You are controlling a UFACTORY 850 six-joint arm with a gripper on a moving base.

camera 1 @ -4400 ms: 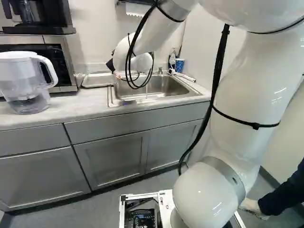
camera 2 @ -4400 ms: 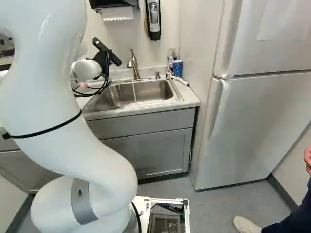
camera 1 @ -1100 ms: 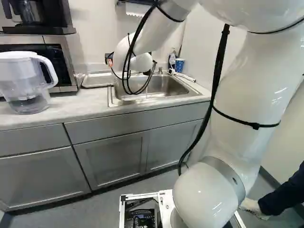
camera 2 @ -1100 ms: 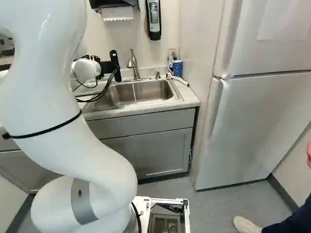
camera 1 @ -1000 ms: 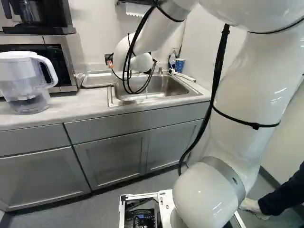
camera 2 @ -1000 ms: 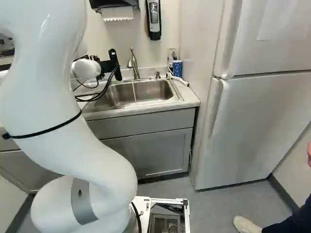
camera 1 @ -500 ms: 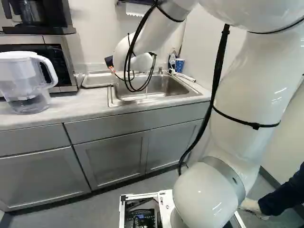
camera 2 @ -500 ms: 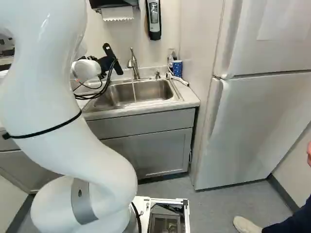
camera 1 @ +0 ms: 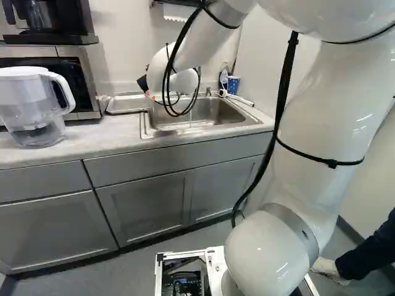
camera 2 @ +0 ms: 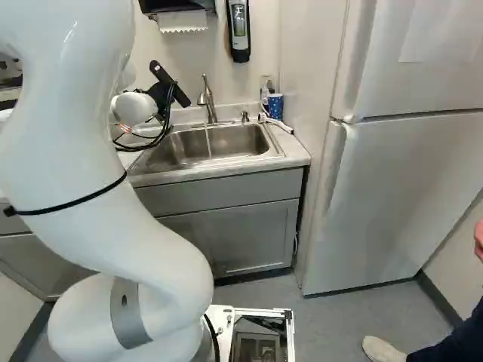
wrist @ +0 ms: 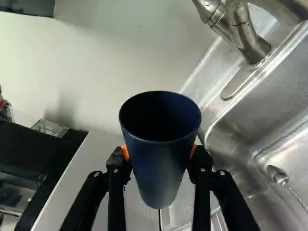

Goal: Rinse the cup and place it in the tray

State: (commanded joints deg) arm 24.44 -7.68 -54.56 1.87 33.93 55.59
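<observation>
My gripper (camera 2: 161,92) shows only as its black back part, left of the faucet in the right base view; its fingertips are hidden there. In the wrist view the gripper (wrist: 160,156) is shut on a dark blue cup (wrist: 161,163), orange pads pressing on both sides. The cup's wide mouth faces the wrist camera and its inside looks dark. A thin stream of water falls from the faucet (camera 2: 204,98) into the sink (camera 2: 181,146), apart from the gripper. A flat, pale tray (camera 1: 128,103) lies on the counter left of the sink in the left base view.
A water pitcher (camera 1: 31,108) stands on the counter (camera 1: 92,140), before a microwave (camera 1: 77,77). A blue patterned cup (camera 2: 275,106) stands by the sink's far corner. A fridge (camera 2: 407,188) rises at the right. A person's foot (camera 2: 383,349) is on the floor.
My wrist has turned, so the gripper's black part leans over more in the right base view than a second ago. The cup turns with it. The base has stayed put.
</observation>
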